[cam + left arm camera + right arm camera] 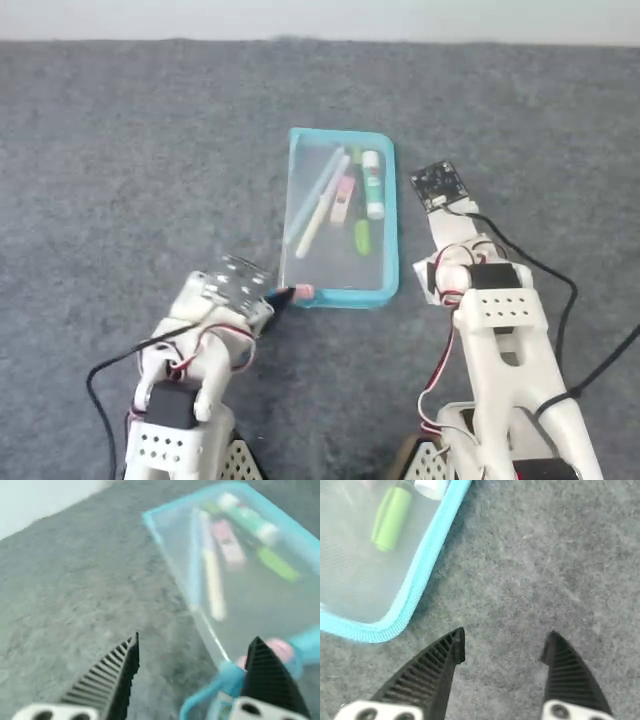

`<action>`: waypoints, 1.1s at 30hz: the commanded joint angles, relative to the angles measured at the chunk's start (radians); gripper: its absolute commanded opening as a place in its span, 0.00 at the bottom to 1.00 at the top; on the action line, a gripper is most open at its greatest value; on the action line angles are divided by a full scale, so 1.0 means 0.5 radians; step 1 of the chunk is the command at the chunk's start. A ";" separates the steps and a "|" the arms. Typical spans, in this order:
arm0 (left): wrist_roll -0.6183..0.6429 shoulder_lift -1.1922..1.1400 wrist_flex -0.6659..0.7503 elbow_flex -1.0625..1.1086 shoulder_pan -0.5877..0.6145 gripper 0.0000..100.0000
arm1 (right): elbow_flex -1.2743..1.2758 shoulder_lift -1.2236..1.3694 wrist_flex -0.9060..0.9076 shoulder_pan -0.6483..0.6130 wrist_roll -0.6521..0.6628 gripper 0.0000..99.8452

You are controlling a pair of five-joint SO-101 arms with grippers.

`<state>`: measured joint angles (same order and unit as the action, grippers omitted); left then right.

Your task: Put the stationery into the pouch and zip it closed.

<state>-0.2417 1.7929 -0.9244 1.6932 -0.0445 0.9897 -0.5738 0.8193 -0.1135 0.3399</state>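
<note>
A clear pouch with a turquoise zip border lies flat in the middle of the grey carpet. Inside it are pens, a pink eraser, a glue stick and a green marker. My left gripper is at the pouch's near left corner, by the pink zip pull. In the left wrist view this gripper is open, with the pouch edge between its fingers and the pink pull beside one finger. My right gripper is open over bare carpet, just off the pouch's near right corner.
Grey carpet covers the whole table up to a pale wall at the far edge. Black cables trail from both arms near the front. Open carpet lies to the left and right of the pouch.
</note>
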 commanded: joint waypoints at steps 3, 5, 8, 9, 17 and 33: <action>0.353 0.025 0.190 -0.180 0.365 0.32 | -0.015 -0.097 -0.008 0.005 -0.101 0.06; 0.436 0.025 0.190 -0.207 0.433 0.32 | -0.018 -0.097 -0.008 0.008 -0.138 0.01; 0.506 0.025 0.193 -0.210 0.457 0.33 | -0.018 -0.106 -0.008 0.011 -0.160 0.01; 0.506 0.025 0.196 -0.210 0.457 0.33 | -0.015 -0.130 -0.008 0.014 -0.160 0.01; 0.509 0.071 0.193 -0.204 0.451 0.33 | 0.482 -0.873 -0.315 0.133 -0.242 0.01; 0.497 0.055 0.341 -0.017 0.460 0.32 | 1.280 -2.493 -0.084 0.130 -0.169 0.01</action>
<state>-0.0008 1.7975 -0.7557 1.6932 0.1749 1.6218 -1.7323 0.7457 -0.0614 0.2309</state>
